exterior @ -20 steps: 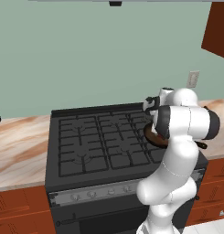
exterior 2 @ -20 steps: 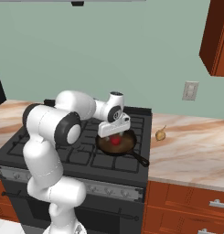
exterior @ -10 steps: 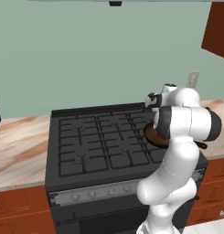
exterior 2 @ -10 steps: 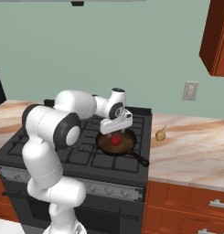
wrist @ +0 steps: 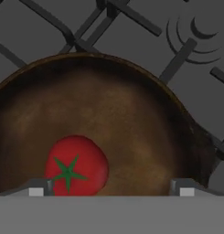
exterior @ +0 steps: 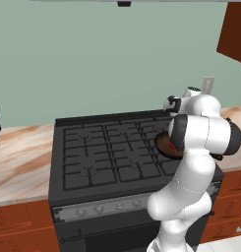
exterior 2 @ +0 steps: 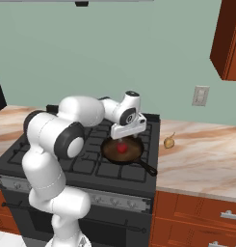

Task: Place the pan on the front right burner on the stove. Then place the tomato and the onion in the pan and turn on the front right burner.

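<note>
Dark brown and shallow, the pan (exterior 2: 122, 150) sits on the front right burner (exterior 2: 131, 166) of the stove (exterior: 107, 157), its thin black handle pointing toward the front right corner. Inside it lies the tomato (wrist: 76, 167), glossy red with a green star of a stem scar facing up at me, resting on the pan's floor. My claw (exterior 2: 125, 135) hangs just above the pan with its fingers spread wide apart, clamped on nothing; the tomato lies loose below them (nearer one fingertip than the other, seen from my hand). The onion (exterior 2: 169, 142) is on the marble counter (exterior 2: 206, 154) to the right of the stove, well apart from the pan, its pointed tip up. Small knobs (exterior 2: 120, 203) line the silver front strip. I can read no writing or brand anywhere.
</note>
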Tool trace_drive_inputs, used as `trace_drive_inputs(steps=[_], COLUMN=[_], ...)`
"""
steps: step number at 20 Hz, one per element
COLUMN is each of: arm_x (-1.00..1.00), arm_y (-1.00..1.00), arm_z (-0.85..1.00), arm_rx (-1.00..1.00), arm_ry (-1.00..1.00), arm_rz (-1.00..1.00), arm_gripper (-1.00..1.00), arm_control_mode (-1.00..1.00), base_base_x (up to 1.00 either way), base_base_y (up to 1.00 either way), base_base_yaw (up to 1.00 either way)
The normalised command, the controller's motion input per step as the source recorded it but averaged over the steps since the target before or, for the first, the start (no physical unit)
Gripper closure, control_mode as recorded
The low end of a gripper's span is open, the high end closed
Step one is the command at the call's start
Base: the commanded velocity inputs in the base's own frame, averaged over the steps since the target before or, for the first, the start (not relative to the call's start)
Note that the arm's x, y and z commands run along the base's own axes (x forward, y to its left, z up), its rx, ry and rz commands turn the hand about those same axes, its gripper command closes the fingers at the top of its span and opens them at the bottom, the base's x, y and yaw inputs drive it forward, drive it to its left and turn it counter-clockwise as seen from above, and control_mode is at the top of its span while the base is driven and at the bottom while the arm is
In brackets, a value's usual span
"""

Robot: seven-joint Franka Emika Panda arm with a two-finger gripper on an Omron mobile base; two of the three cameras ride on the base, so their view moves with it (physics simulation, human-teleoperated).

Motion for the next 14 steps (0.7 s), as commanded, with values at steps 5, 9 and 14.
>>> trace_drive_inputs(steps=[5, 9, 14], arm_x=[0.0, 0.0, 0.0], arm_y=[-0.29, -0.35, -0.39], arm_z=[0.16, 0.02, 0.0], arm_rx=[0.06, 0.02, 0.0], arm_ry=[-0.08, -0.11, -0.07], arm_rz=[-0.06, -0.1, -0.17], arm_gripper=[-1.0, -1.0, -1.0], arm_control_mode=[-1.0, -1.0, -1.0], base_base_x=[0.0, 0.0, 0.0], base_base_y=[0.0, 0.0, 0.0], base_base_yaw=[0.0, 0.0, 0.0])
